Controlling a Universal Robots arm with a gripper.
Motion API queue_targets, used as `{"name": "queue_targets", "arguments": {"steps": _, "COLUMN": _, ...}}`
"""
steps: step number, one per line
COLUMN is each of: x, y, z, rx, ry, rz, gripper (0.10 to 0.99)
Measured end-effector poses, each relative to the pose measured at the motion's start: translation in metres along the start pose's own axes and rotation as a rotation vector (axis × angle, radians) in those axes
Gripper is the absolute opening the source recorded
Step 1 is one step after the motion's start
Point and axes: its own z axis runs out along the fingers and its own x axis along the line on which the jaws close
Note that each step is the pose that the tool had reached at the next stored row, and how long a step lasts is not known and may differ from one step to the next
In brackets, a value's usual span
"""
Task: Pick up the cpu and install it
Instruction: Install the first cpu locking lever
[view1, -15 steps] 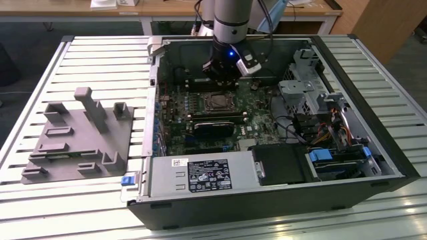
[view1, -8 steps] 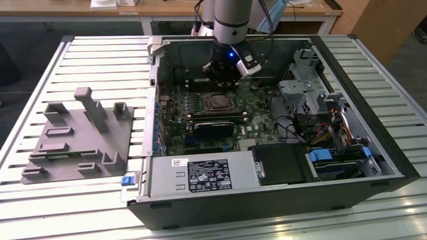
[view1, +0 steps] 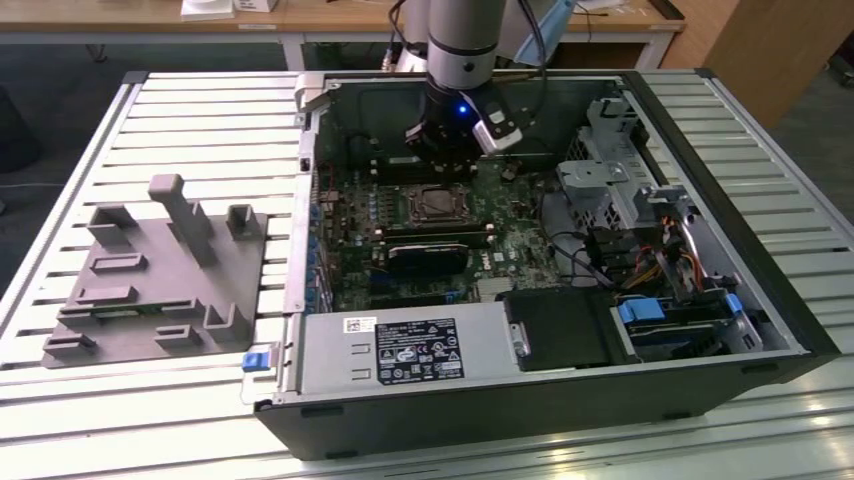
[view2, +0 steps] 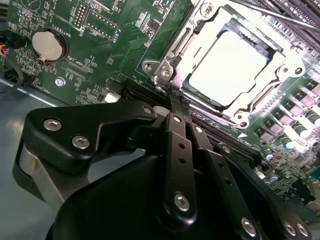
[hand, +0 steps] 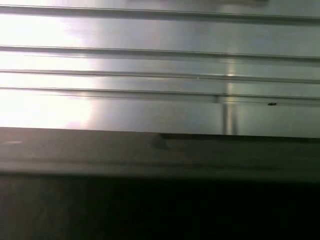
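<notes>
The cpu sits flat inside the socket on the motherboard, its pale silver top glaring under the light in the second wrist view, framed all around by the socket's metal frame. In the exterior view the socket lies near the middle of the open computer case, with the gripper hanging just above it toward twelve o'clock. The fingers are closed; nothing is seen held in them. At nine o'clock from the case, the grey tray rests on the slatted counter.
</notes>
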Motion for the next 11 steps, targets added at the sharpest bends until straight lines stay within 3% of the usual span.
{"name": "queue_targets", "arguments": {"steps": 6, "x": -0.0001, "y": 0.0004, "z": -0.0082, "rx": 0.000, "ry": 0.0001, "rz": 0.000, "gripper": 0.106}}
{"name": "queue_targets", "arguments": {"steps": 11, "x": -0.0001, "y": -0.0025, "z": -0.0085, "rx": 0.000, "ry": 0.0001, "rz": 0.000, "gripper": 0.106}}
